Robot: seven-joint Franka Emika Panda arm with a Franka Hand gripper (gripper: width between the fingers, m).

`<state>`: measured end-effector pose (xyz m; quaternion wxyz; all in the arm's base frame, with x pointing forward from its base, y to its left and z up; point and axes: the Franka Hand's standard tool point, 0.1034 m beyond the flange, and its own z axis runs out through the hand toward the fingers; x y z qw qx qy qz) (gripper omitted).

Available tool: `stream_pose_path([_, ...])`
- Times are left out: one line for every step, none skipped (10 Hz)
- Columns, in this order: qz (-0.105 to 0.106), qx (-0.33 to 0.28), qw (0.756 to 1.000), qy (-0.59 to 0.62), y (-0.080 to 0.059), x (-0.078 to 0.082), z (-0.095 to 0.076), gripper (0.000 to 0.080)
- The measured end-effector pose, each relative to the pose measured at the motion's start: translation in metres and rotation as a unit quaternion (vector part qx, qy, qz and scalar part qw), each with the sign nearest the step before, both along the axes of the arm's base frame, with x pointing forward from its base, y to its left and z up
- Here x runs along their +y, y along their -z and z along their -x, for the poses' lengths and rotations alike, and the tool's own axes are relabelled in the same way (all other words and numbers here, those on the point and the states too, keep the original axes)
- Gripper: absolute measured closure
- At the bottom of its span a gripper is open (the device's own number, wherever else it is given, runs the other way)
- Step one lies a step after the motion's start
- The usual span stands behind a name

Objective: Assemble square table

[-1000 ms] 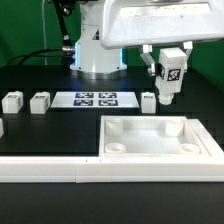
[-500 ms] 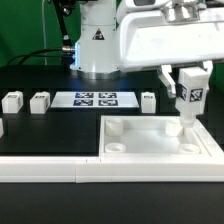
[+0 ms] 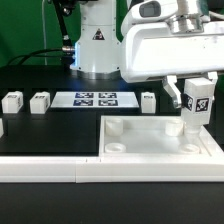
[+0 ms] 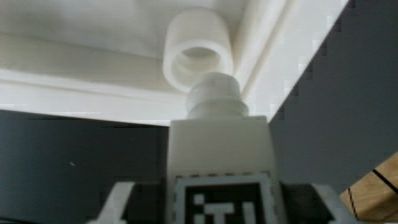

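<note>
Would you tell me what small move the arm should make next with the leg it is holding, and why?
Probably ease the leg straight down. The gripper is shut on it and holds it upright over the slab's corner socket. In the wrist view its narrow tip points at the socket's hole but seems not yet seated.

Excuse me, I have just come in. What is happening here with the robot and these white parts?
The robot arm's gripper is closed on one white table leg, holding it upright over a corner socket of the square tabletop, at the exterior view's right. The leg's tip is at the socket; whether it touches is unclear. Other legs stand loose on the black table near the marker board.
</note>
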<state>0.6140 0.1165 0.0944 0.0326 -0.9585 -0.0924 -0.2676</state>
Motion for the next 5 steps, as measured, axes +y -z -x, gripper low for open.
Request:
stream_pose_path([0.005,-0.001,1.000,-0.005,0.0016,-0.0037,-0.0008,0.0511])
stream_pose_path([0.007,-0.003,1.000,-0.005,0.0014,-0.0069,-0.0037,0.0511])
stream_pose_path([0.008,-0.005,1.000,-0.006,0.0010,-0.0070,-0.0061,0.0511])
stream_pose_path([0.008,-0.005,1.000,-0.007,0.0019,-0.0081,-0.0065,0.0511])
stream_pose_path([0.009,-0.003,1.000,-0.008,0.0050,-0.0074,-0.0050,0.0511])
